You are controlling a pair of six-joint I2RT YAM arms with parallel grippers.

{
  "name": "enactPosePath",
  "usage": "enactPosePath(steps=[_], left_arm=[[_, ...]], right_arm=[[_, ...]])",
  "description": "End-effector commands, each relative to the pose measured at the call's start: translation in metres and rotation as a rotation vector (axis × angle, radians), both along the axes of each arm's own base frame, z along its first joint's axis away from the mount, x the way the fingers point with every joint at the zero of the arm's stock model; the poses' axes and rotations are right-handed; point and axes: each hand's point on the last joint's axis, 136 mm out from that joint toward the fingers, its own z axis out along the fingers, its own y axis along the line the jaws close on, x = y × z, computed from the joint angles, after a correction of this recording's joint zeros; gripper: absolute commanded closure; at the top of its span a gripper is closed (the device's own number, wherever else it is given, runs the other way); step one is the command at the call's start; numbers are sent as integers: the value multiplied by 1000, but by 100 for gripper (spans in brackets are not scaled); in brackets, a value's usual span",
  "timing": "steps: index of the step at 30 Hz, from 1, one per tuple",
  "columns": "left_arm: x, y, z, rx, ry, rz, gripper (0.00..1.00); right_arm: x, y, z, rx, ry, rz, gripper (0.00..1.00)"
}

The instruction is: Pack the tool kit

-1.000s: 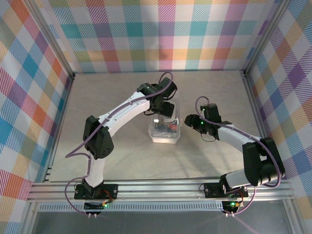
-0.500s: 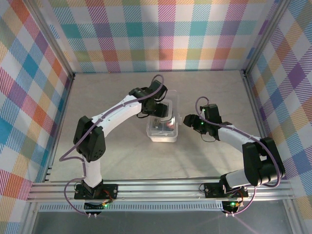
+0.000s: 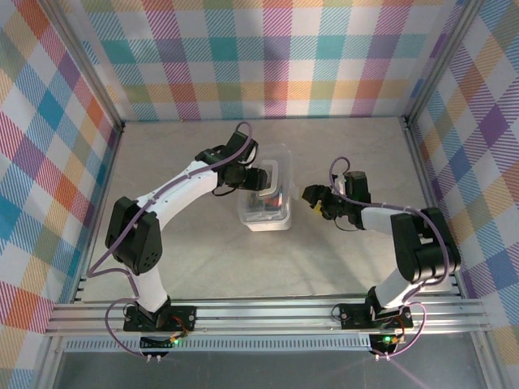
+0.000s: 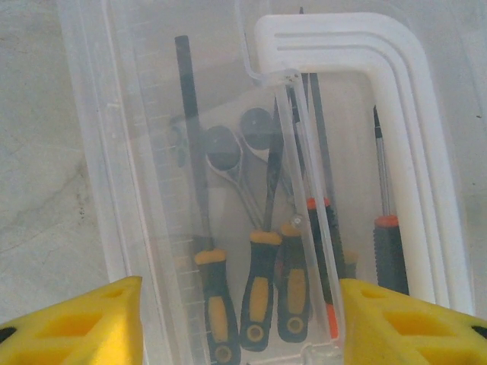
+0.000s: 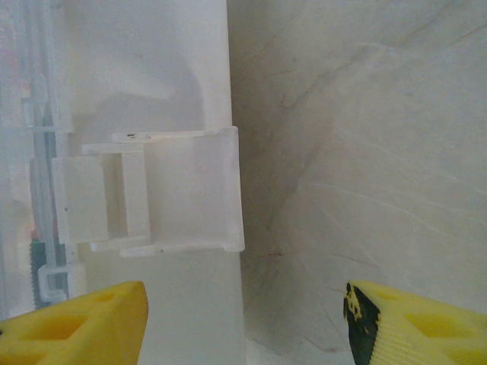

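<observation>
Top external view: The box [image 3: 263, 220] sits mid-table [image 3: 203, 259], between the two grippers. Its long axis runs from the near side to the far side, slightly tilted. The left gripper [image 3: 258, 180] is over the far left part of the box. The right gripper [image 3: 312, 197] is just beside the box's right wall, pointing at it. From this height it cannot be told how far either gripper is open.

Left wrist view: The left gripper [image 4: 240, 327] stands open, with its yellow fingers [image 4: 84, 323] wide apart at the lower corners. Nothing is clamped between them. The box [image 4: 114, 152] lies directly ahead of the gripper, its length running away from the fingers. The screwdrivers [image 4: 259, 281] lie inside, along the box's length. Their handles are toward the gripper and their shafts point away. They are seen through clear plastic. A white frame [image 4: 396, 91] runs along the right side and curves across the far end. Whether the fingers touch the box cannot be told.

Right wrist view: The right gripper [image 5: 243, 323] is open and holds nothing. The box [image 5: 137, 76] takes up the left half of the view, ahead of the left-hand finger [image 5: 76, 323]. Its latch [image 5: 183, 190] juts toward the bare table [image 5: 365, 152] on the right. The box's wall edge runs straight away from the gripper, in line with the gap between the fingers.
</observation>
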Motion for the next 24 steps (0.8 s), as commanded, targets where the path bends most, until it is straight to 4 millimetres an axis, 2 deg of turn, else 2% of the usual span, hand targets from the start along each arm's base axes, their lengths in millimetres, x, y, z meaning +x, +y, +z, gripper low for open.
enactPosePath(steps=[1,5,13,18,24], left_arm=[[-28,38,-71,147,222,33,41],[-29,37,-70,132,223,25,42],[-29,36,-67,125,226,20,44],[-29,35,-65,121,221,17,44],[-27,33,-61,116,219,18,45]], right_arm=[[18,16,28,137,-70,49,30],[30,23,31,211,-76,58,27],[40,31,32,313,-71,63,25],[42,34,31,352,-58,74,26],[37,34,48,374,-88,89,27]])
